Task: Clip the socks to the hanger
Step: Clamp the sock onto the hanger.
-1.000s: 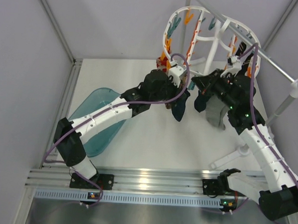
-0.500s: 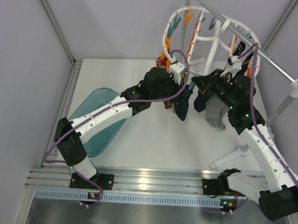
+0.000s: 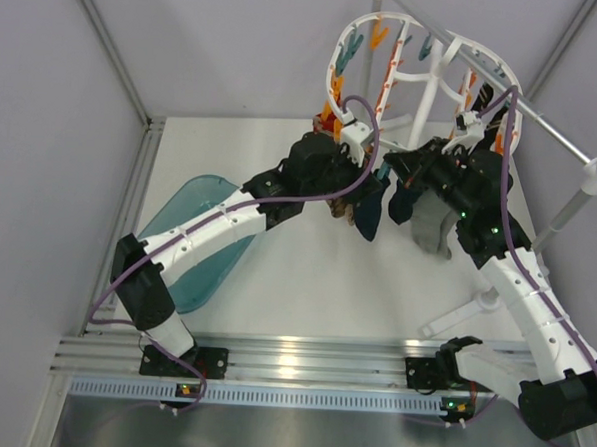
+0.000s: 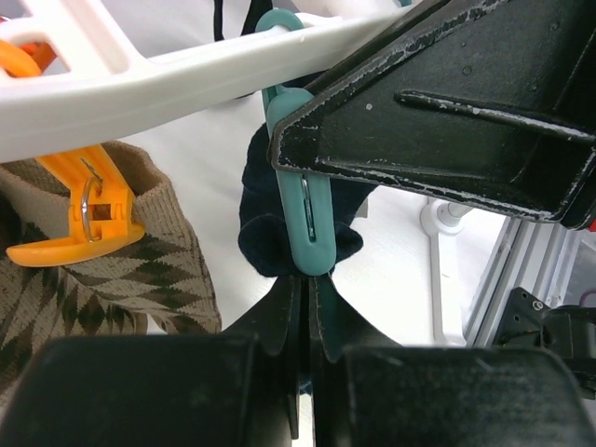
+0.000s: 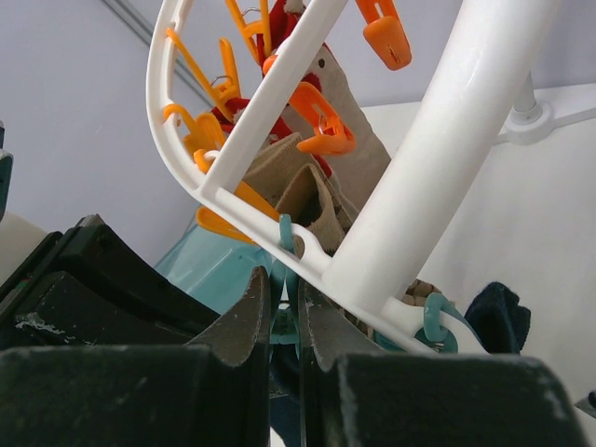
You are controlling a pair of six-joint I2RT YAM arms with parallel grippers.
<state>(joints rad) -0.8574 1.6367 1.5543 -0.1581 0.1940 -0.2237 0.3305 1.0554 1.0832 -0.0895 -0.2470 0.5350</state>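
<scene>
The white oval hanger point(image 3: 426, 80) hangs at the back with orange and teal pegs. My left gripper point(image 3: 365, 192) is shut on a dark navy sock point(image 3: 367, 219) and holds its top edge against a teal peg point(image 4: 312, 233) under the hanger bar point(image 4: 140, 74). In the left wrist view the gripper point(image 4: 305, 284) sits just below that peg, with the sock point(image 4: 261, 205) behind it. My right gripper point(image 3: 392, 188) is shut on the teal peg point(image 5: 287, 251) and squeezes it, shown in its wrist view point(image 5: 284, 289). A brown zigzag sock point(image 4: 102, 270) hangs from an orange peg point(image 4: 79, 233).
A grey sock point(image 3: 434, 226) hangs under the right arm. A translucent teal tub point(image 3: 193, 238) lies at the left. The metal rod point(image 3: 516, 95) and its stand point(image 3: 591, 179) rise at the right, with stand feet point(image 3: 464, 317) on the table.
My left gripper has moved slightly right with the navy sock, closer to the right gripper and the teal peg. The right arm has barely moved.
</scene>
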